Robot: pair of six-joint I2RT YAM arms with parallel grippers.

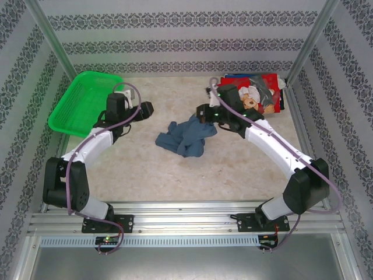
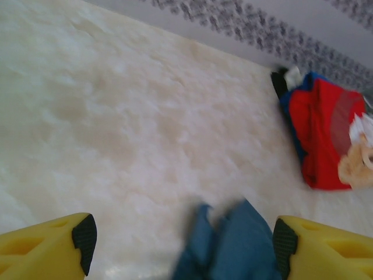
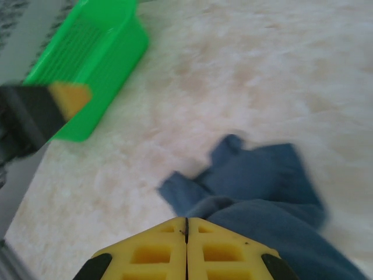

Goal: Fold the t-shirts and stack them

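Lab test booth, wallpapered panels [image 1: 175,23], aluminium frame rails [image 1: 186,217], marble-look tabletop [image 1: 175,175]

- Table [image 1: 233,175]: pale beige top, marbled, matte, evenly lit.
- Walls [image 1: 175,35]: white paper with grey damask bands on three sides.
- Posts [image 1: 49,35]: bare metal, slanting at the back corners.
- Rail [image 1: 186,213]: ribbed aluminium along the near edge.

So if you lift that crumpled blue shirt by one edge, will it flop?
Probably floppy: the blue t-shirt lies crumpled in soft folds, so it should sag. Pushed, it would likely bunch up rather than slide across the table.
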